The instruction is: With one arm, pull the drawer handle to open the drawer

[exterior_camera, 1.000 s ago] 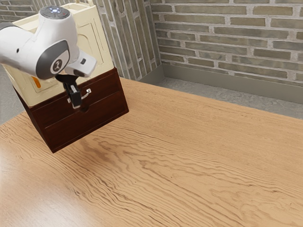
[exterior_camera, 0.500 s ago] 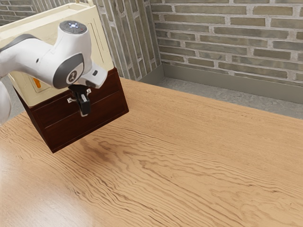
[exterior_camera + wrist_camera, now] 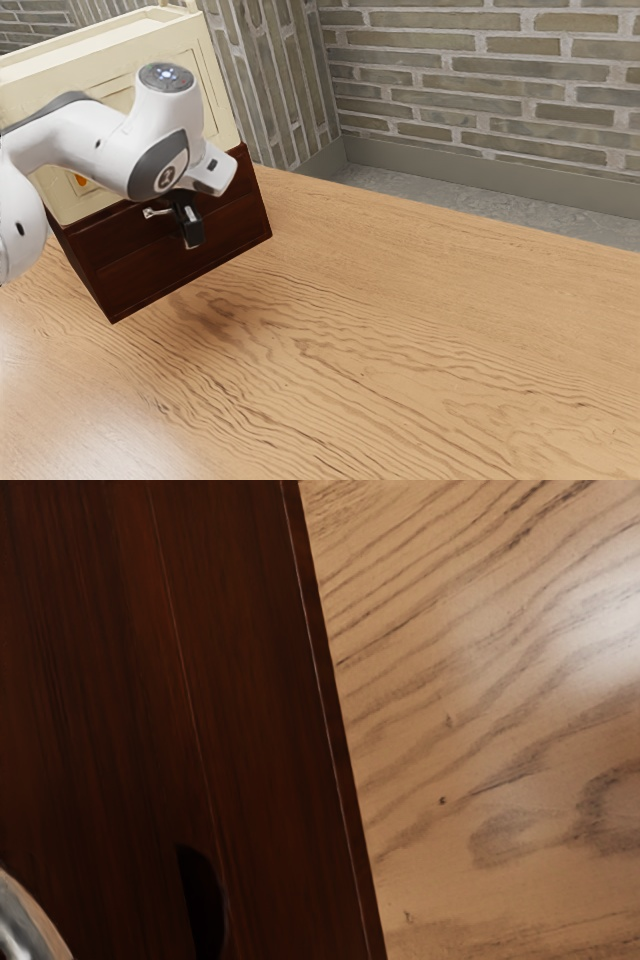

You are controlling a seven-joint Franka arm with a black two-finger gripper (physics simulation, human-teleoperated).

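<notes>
One silver handle (image 3: 152,213): on the upper drawer (image 3: 228,197), partly behind the hand (image 3: 194,243)
Drawer: shut
Hand: in front of drawer; apart or together, cannot tell
Dark cabinet (image 3: 150,275): on wooden tabletop (image 3: 400,330)

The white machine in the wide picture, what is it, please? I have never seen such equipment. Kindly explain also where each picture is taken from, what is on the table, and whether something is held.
It is a robot arm with a black gripper, its "hand". The exterior view comes from a camera at the arm's side; the wrist view, from one on its hand, looking closely at the cabinet front and table. A dark wooden cabinet with a cream part above stands at the table. The gripper is by its metal handle; whether it holds it, I cannot tell.
</notes>
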